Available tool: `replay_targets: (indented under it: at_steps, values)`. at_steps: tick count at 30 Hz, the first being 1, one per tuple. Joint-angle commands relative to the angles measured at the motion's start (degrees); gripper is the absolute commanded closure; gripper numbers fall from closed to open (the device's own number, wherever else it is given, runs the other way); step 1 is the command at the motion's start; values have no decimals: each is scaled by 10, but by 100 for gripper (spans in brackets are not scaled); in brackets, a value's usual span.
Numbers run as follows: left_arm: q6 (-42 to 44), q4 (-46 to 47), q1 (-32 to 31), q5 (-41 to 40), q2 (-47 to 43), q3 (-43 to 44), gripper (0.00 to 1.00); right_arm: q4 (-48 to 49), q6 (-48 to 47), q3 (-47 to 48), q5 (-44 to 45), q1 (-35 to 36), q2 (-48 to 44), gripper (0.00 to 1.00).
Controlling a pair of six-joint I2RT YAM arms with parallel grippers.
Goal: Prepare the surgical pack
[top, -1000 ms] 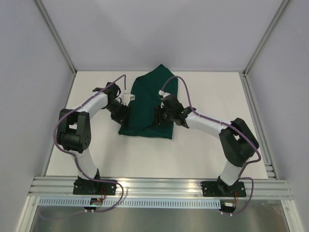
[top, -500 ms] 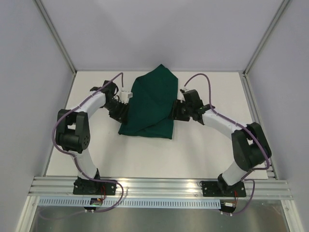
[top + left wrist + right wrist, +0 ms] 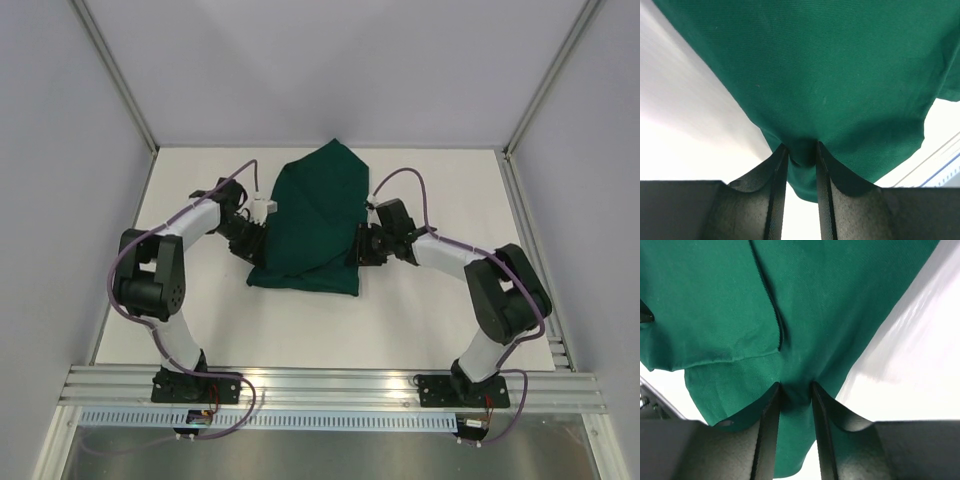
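Top view: the cloth (image 3: pixel 315 220) lies mostly flat on the table (image 3: pixel 430 320), long axis near-to-far. The left gripper (image 3: pixel 252 236) is at the cloth's left edge and the right gripper (image 3: pixel 358 248) at its right edge, both arms reaching in low, elbows out, equally near. Left wrist view: fingers (image 3: pixel 776 190) narrowed to a slim gap, pinching a fold of the cloth's edge. Right wrist view: same, fingers (image 3: pixel 767 430) nipping the opposite edge, so the next move probably needs both sides lifted together.

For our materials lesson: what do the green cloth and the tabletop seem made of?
Green cloth: woven fabric, matte; fine weave, soft folds and a hem show. Tabletop: hard, smooth, white, slightly glossy with soft reflections; perhaps laminate or painted board.
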Motion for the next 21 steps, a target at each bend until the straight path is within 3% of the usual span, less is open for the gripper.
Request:
replay_targets:
  at_steps: [1, 9, 13, 16, 21]
  values:
    - [23, -28, -20, 24, -38, -47, 67, -9, -6, -13, -38, 14, -27, 68]
    - [73, -79, -59, 1, -109, -110, 66, -82, -34, -38, -51, 29, -94, 67]
    - [107, -164, -59, 17, -142, -92, 59, -165, -64, -31, -48, 28, -138, 50]
    - [114, -203, -55, 15, -179, -71, 55, -231, -91, -5, -29, 15, -163, 43]
    - [121, -248, -55, 10, -203, 53, 50, -274, -125, 101, -4, -37, -155, 44]
